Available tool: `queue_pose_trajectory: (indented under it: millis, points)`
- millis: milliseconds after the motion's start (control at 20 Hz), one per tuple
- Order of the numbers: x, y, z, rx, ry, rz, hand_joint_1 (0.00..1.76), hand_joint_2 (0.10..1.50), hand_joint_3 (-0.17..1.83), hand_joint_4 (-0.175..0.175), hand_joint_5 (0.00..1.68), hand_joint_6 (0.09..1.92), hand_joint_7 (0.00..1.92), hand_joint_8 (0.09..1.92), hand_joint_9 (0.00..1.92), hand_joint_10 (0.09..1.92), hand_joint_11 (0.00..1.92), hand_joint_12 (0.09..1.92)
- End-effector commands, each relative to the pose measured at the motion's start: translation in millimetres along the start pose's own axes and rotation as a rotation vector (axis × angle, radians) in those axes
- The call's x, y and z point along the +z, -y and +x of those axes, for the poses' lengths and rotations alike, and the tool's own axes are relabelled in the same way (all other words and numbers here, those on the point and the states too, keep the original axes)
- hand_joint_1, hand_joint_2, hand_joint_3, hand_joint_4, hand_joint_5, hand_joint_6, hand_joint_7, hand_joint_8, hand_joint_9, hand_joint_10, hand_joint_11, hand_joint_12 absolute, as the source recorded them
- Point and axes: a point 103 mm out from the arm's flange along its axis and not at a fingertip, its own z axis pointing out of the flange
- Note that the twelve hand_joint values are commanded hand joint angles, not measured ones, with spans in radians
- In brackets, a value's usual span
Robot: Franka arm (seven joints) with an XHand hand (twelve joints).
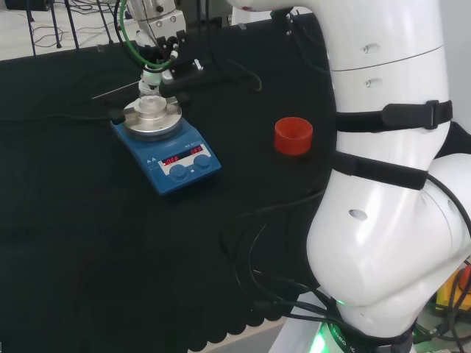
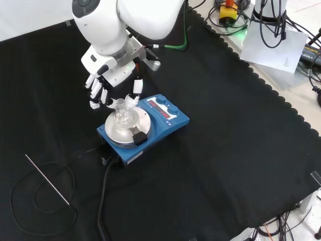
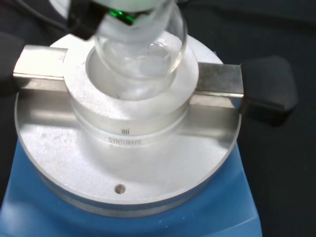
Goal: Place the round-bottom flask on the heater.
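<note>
The clear round-bottom flask (image 1: 151, 103) (image 2: 122, 115) (image 3: 143, 59) stands upright with its bulb in the well of the round metal block (image 1: 151, 120) (image 2: 123, 131) (image 3: 128, 148) on top of the blue heater (image 1: 179, 159) (image 2: 170, 119) (image 3: 29, 217). The hand (image 1: 158, 29) (image 2: 103, 88) is directly above it. Its fingers and thumb curl in around the flask's neck from both sides. In the wrist view the neck's top is hidden behind a blurred white and green part of the hand.
A red ribbed ring (image 1: 294, 135) lies on the cloth to the right of the heater in the head view. A thin metal rod (image 2: 47, 179) and a looped black cable (image 2: 105, 191) lie in front of the heater in the front view. The cloth's scalloped edge (image 2: 271, 95) runs at the right.
</note>
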Motion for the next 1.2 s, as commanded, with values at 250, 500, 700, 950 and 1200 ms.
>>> queue_pose_trajectory:
  millis: [250, 500, 700, 950, 1200]
  points:
    - [2.6, 5.2, -4.4, -0.003, 0.000, 0.013, 0.94, 0.64, 0.67, -0.062, 0.89, 0.88, 0.44, 0.65, 0.66, 0.62, 0.43, 1.29]
    - [6.7, 5.9, -4.2, -0.006, 0.016, 0.029, 0.93, 0.62, 0.68, -0.060, 0.85, 0.88, 0.44, 0.65, 0.65, 0.62, 0.42, 1.29]
    - [1.0, 8.8, -5.5, -0.008, 0.002, 0.018, 0.88, 0.58, 0.67, -0.057, 0.55, 0.81, 0.40, 0.66, 0.62, 0.64, 0.39, 1.30]
    - [-11.2, 23.3, -14.3, 0.005, -0.016, -0.017, 0.82, 0.58, 0.60, -0.054, 0.37, 0.55, 0.35, 0.68, 0.59, 0.66, 0.37, 1.31]
    - [-20.8, 46.3, -24.6, 0.021, -0.033, -0.034, 0.81, 0.59, 0.58, -0.051, 0.38, 0.43, 0.34, 0.69, 0.58, 0.67, 0.36, 1.32]
